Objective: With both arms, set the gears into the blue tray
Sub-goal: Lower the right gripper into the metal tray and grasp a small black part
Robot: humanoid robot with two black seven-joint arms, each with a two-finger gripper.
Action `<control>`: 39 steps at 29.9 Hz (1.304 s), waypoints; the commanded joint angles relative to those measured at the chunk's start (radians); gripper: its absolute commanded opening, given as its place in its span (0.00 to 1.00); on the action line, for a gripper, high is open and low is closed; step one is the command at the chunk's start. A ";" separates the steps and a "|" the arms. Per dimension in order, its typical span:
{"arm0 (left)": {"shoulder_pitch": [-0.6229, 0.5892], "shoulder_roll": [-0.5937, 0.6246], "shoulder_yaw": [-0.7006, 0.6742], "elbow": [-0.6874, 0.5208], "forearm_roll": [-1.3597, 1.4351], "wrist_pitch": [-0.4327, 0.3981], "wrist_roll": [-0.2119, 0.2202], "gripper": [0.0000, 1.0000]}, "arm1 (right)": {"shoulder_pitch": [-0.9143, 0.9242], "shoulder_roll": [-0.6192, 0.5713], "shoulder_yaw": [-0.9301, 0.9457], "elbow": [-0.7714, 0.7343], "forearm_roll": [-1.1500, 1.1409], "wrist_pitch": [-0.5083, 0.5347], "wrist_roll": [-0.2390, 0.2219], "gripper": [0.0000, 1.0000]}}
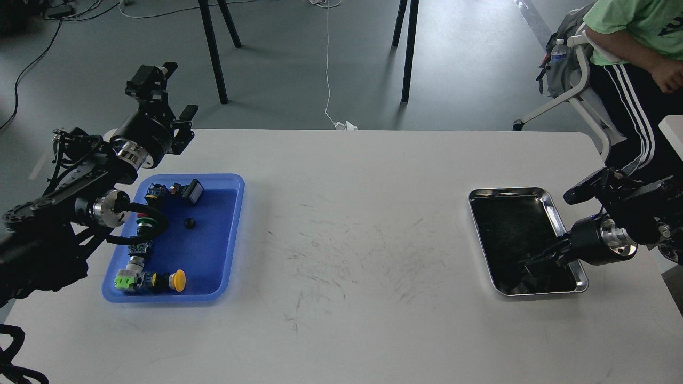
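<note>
1. Holding one small black gear [188, 223] near its middle, the blue tray [232, 234] sits at nine o'clock on the white table [352, 224].
2. Along the tray's nine-o'clock wall and its twelve-o'clock end lie push-button switches [152, 281], one with a yellow cap, one with a green end.
3. The steel tray [566, 234] sits at three o'clock; whether anything lies on its dark bottom cannot be told.
4. The left gripper [168, 96] hangs above the table's far edge, at twelve o'clock of the blue tray, fingers spread apart and empty.
5. The right gripper [525, 265] reaches down into the steel tray's six-o'clock end; against the dark bottom its fingers cannot be told apart.
</note>
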 commanded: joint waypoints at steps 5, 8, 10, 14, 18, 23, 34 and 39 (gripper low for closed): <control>0.008 0.000 0.000 0.002 0.000 0.000 0.000 0.98 | 0.001 0.046 -0.019 -0.045 -0.037 0.000 0.003 0.94; 0.009 0.000 0.000 0.002 0.000 0.001 0.000 0.98 | 0.003 0.051 -0.022 -0.047 -0.046 0.000 0.003 0.94; 0.011 0.000 0.000 0.003 0.000 0.001 0.000 0.98 | 0.006 0.056 -0.022 -0.057 -0.046 0.000 0.004 0.93; 0.012 0.000 0.000 0.002 0.001 0.001 0.000 0.98 | 0.015 0.063 -0.025 -0.051 -0.046 0.000 0.009 0.88; 0.014 0.001 0.000 0.002 0.000 0.001 0.000 0.98 | 0.023 0.066 -0.052 -0.051 -0.049 0.000 0.016 0.85; 0.014 0.003 0.001 0.003 0.001 0.001 0.000 0.98 | 0.081 0.063 -0.149 -0.053 -0.051 0.000 0.036 0.85; 0.017 0.003 0.000 0.003 0.001 0.001 0.000 0.98 | 0.101 0.092 -0.157 -0.088 -0.054 0.000 0.050 0.83; 0.017 0.005 0.000 0.002 0.001 0.001 0.000 0.98 | 0.100 0.109 -0.158 -0.099 -0.056 0.000 0.050 0.82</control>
